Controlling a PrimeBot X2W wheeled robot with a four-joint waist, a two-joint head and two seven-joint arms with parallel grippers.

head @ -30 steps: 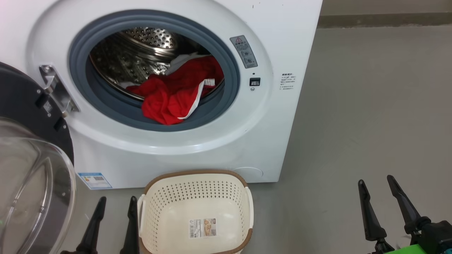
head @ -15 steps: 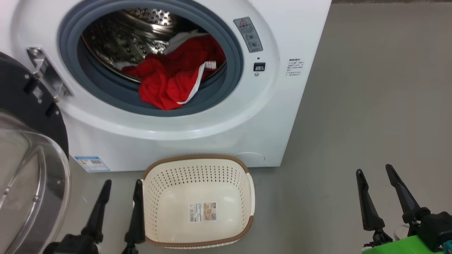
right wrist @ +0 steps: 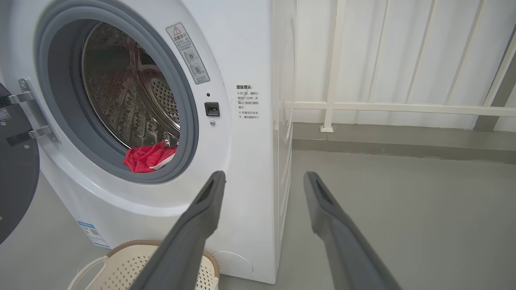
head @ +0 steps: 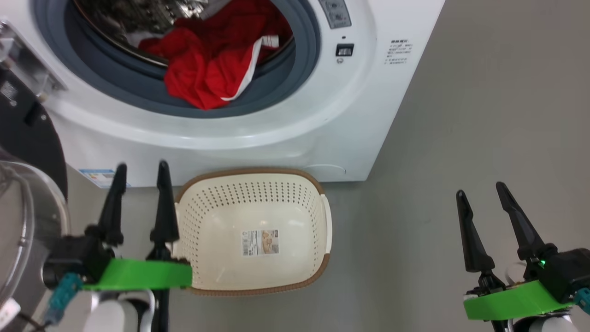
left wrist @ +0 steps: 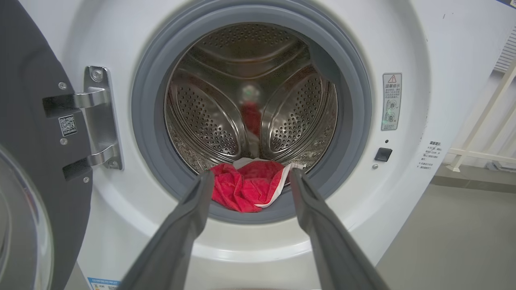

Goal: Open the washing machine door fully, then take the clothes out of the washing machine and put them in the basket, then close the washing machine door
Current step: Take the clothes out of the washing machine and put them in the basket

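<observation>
Clothes [head: 198, 69] lie in the washer [head: 276, 138] mouth at 12 o'clock; basket [head: 249, 171], barcode label [head: 260, 242] inside, at 6. A warning-triangle sticker [left wrist: 391, 100] sits at the mouth's 3 o'clock. Wide and empty: left gripper [head: 141, 165], right gripper [head: 480, 189].

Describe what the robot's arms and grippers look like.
The left gripper and the right gripper each have two long, tapering black fingers on a black body, mounted on a bright green bracket, a teal connector and a white forearm. A small green light glows on the right one.

Head looks down, wrists face washing machine [left wrist: 407, 44]
</observation>
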